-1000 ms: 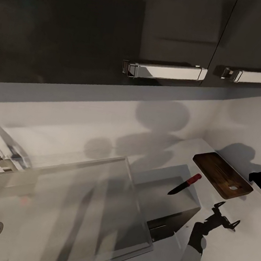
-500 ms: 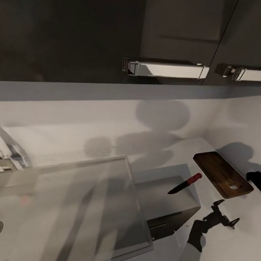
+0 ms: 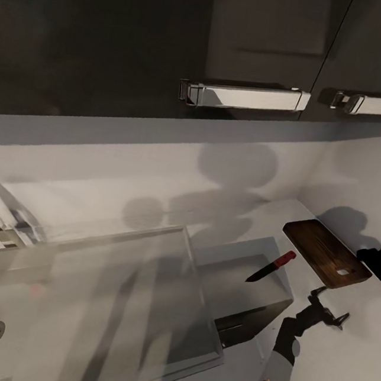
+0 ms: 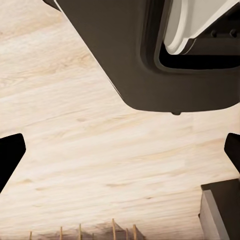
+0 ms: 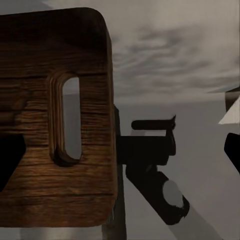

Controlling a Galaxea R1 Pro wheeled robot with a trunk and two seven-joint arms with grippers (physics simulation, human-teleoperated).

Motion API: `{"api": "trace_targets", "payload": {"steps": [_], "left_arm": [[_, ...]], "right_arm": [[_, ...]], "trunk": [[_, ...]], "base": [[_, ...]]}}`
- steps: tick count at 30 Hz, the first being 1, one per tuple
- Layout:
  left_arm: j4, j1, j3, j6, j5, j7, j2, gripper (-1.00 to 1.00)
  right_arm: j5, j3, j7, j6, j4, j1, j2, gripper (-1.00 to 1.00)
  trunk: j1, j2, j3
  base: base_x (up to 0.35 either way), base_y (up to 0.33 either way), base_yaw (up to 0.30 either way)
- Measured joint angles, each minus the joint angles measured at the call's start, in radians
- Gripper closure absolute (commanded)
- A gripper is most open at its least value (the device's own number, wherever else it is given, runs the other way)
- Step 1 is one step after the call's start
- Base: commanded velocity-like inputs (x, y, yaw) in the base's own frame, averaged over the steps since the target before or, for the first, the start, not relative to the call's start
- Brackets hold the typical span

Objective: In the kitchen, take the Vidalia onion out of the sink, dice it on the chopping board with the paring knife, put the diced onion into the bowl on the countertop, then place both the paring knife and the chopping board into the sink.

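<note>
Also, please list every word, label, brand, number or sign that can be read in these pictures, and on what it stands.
None: no readable text in any view.
The chopping board, the knife, the cabinet handles and the sink carry no marks or labels.

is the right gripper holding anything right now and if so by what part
Nothing is held. The right gripper is open, its fingertips either side of the chopping board's slotted end, not closed on it.
</note>
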Motion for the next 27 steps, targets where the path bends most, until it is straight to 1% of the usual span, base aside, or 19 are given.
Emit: {"api": "trace_targets", "payload": {"steps": [3, 6, 12, 22, 24, 27], "left_arm": [[0.0, 0.0, 0.0, 0.0, 0.0, 0.0, 0.0, -1.0], [0.0, 0.0, 0.0, 0.0, 0.0, 0.0, 0.0, -1.0], [0.0, 0.0, 0.0, 0.0, 0.0, 0.0, 0.0, -1.0], [0.0, 0.0, 0.0, 0.0, 0.0, 0.0, 0.0, -1.0], [0.0, 0.0, 0.0, 0.0, 0.0, 0.0, 0.0, -1.0], [0.0, 0.0, 0.0, 0.0, 0.0, 0.0, 0.0, -1.0]], "right_arm": [[0.001, 0.001, 0.023, 0.001, 0.0, 0.0, 0.0, -1.0], [0.001, 0.006, 0.03, 0.001, 0.0, 0.0, 0.0, -1.0], [0.001, 0.018, 0.033, 0.0, 0.0, 0.0, 0.0, -1.0], [0.005, 0.019, 0.03, -0.001, 0.0, 0.0, -0.001, -1.0], [0.006, 0.019, 0.029, -0.012, 0.0, -0.001, -0.001, -1.0], [0.006, 0.019, 0.027, -0.051, 0.001, -0.001, -0.003, -1.0]], "trunk": [[0.0, 0.0, -0.004], [0.0, 0.0, -0.009], [0.0, 0.0, -0.018], [0.0, 0.0, -0.025], [0.0, 0.0, -0.027], [0.0, 0.0, -0.028]], "base": [[0.0, 0.0, 0.06], [0.0, 0.0, 0.064], [0.0, 0.0, 0.051], [0.0, 0.0, 0.006], [0.0, 0.0, 0.0], [0.0, 0.0, 0.0]]}}
